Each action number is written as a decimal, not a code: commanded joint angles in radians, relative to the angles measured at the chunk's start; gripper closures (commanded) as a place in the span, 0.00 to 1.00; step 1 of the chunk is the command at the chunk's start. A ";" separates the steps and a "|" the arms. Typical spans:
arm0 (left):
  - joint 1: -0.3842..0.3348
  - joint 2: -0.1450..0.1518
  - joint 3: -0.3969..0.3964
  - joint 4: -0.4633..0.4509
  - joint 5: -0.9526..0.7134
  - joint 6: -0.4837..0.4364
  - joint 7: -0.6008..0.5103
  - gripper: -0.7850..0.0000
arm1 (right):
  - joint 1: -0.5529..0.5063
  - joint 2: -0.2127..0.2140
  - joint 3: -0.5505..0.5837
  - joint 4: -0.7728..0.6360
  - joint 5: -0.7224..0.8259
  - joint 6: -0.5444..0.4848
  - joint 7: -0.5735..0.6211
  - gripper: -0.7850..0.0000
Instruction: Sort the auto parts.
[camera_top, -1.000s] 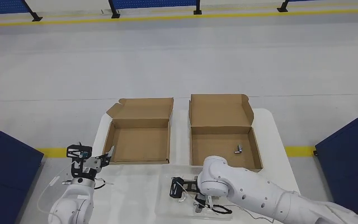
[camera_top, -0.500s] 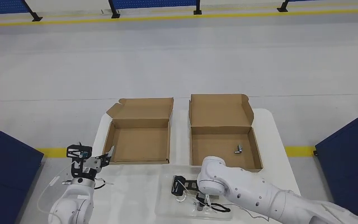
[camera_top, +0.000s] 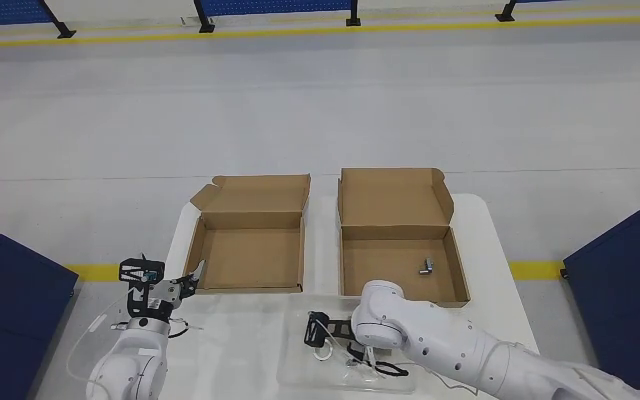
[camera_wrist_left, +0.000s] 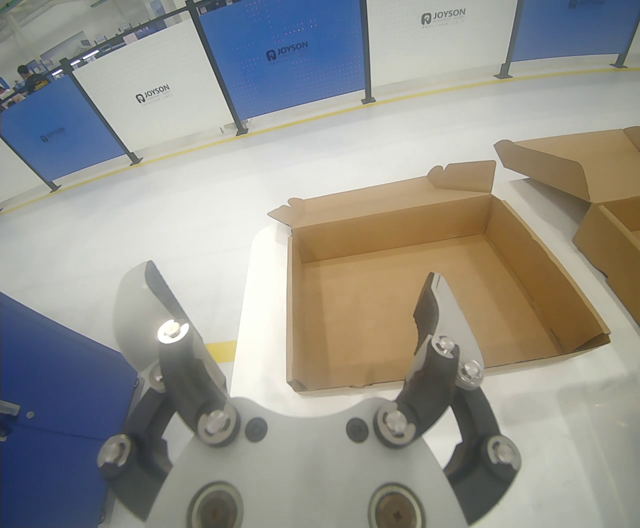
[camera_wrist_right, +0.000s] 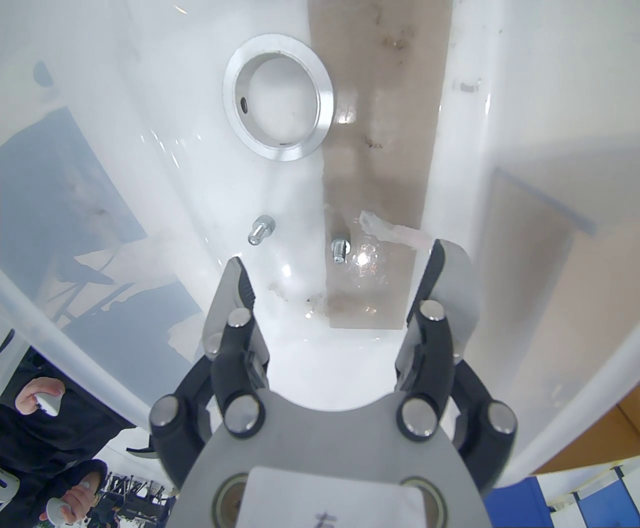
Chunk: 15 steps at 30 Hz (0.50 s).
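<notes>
My right gripper (camera_wrist_right: 338, 261) hangs open inside a clear plastic bin (camera_wrist_right: 525, 125), low over its floor. A small silver bolt (camera_wrist_right: 340, 250) lies between its fingertips, untouched. A second bolt (camera_wrist_right: 260, 230) lies just beyond one fingertip, and a wide metal ring (camera_wrist_right: 277, 97) rests farther along the bin. In the top view the right gripper (camera_top: 318, 333) sits in the bin (camera_top: 296, 368) at the table's near edge. My left gripper (camera_wrist_left: 290, 277) is open and holds nothing, near the left cardboard box (camera_wrist_left: 500, 350), by the table's left side (camera_top: 187, 282).
Two open cardboard boxes stand side by side at the back of the table: the left box (camera_top: 250, 258) has a bare floor, and the right box (camera_top: 395, 262) holds small metal parts (camera_top: 427, 266). Blue barriers flank the table.
The right arm has shifted slightly within the bin, its gripper still open. The left arm has not moved.
</notes>
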 joint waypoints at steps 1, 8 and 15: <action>0.000 0.000 0.000 0.000 0.000 0.000 0.000 0.00 | -0.002 -0.002 0.000 0.004 -0.002 0.003 0.005 0.58; 0.000 0.000 0.000 0.000 0.000 0.000 0.000 0.00 | -0.006 -0.012 0.002 0.024 -0.004 0.003 0.004 0.60; 0.000 0.000 0.000 0.000 0.000 0.000 0.000 0.00 | -0.011 -0.021 0.005 0.044 -0.005 -0.003 0.001 0.71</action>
